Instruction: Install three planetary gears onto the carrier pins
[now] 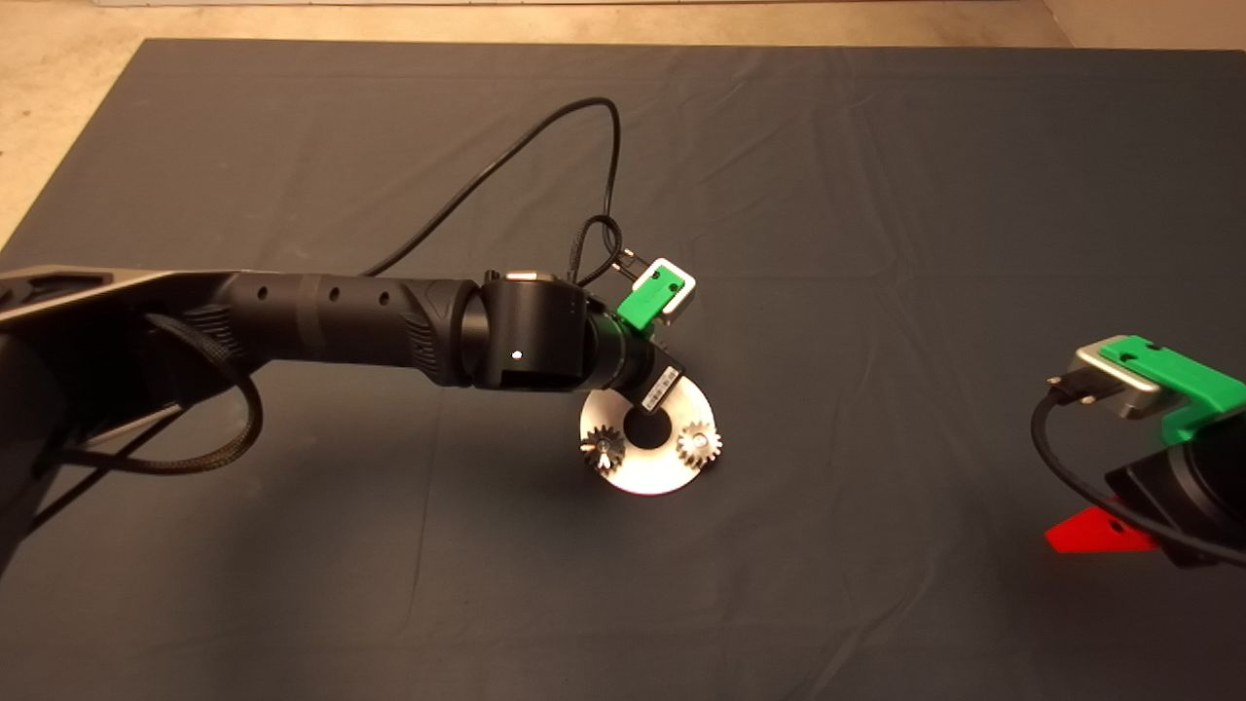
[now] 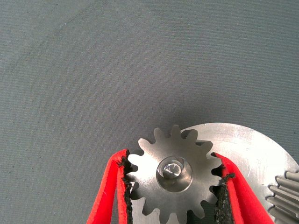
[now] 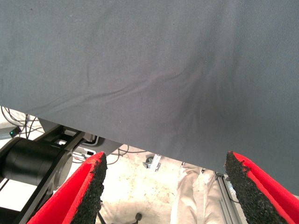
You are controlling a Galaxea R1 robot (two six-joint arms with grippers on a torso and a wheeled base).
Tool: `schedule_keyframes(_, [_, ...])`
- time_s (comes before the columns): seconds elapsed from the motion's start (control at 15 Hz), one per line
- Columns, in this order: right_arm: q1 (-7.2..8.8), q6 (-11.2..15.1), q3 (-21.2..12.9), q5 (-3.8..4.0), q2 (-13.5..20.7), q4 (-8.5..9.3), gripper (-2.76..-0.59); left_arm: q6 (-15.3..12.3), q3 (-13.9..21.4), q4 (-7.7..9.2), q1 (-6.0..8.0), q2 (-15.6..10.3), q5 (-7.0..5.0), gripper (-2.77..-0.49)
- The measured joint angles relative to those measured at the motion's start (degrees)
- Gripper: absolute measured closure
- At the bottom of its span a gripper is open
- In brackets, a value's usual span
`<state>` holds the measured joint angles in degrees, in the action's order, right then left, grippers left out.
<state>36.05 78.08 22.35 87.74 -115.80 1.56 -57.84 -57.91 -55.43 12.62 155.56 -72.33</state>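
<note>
Left pincer (image 2: 170,186) grips a gear (image 2: 174,175) seated over a pin (image 2: 171,168) on the disc (image 1: 644,475).
You see the disc near the mat (image 1: 876,195) centre, with two more gears (image 1: 699,444) on its near-side pins. Your right pincer (image 3: 166,186) waits half open at the mat's right edge, holding nothing.

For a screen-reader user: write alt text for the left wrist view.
A small silver-grey gear sits between the left gripper's red fingers, its centre bore over a carrier pin on the round silver disc; the black pads sit right at its teeth. A second gear shows at the disc's edge, and dark grey mat fills the rest.
</note>
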Motion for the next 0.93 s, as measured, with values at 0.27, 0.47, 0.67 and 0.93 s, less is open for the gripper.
schedule_keyframes(0.27, [0.00, 0.0, 0.0, 0.01, -0.1, 0.00, -1.87, 0.0, 0.0, 0.09, 0.00, 0.0, 0.04, -0.76])
schedule_keyframes(0.47, [0.00, 0.0, 0.0, 0.00, -0.1, 0.00, -1.87, 0.1, 0.0, 0.23, 0.01, 0.0, 0.04, -0.76])
schedule_keyframes(0.67, [0.00, 0.0, 0.0, 0.00, -0.1, 0.00, -1.87, 0.1, 0.0, 0.87, 0.13, 0.0, -0.02, -0.76])
schedule_keyframes(0.93, [0.00, 0.0, 0.0, 0.00, -0.1, 0.00, -1.87, 0.1, 0.0, 0.98, 0.13, -0.1, 0.00, -0.76])
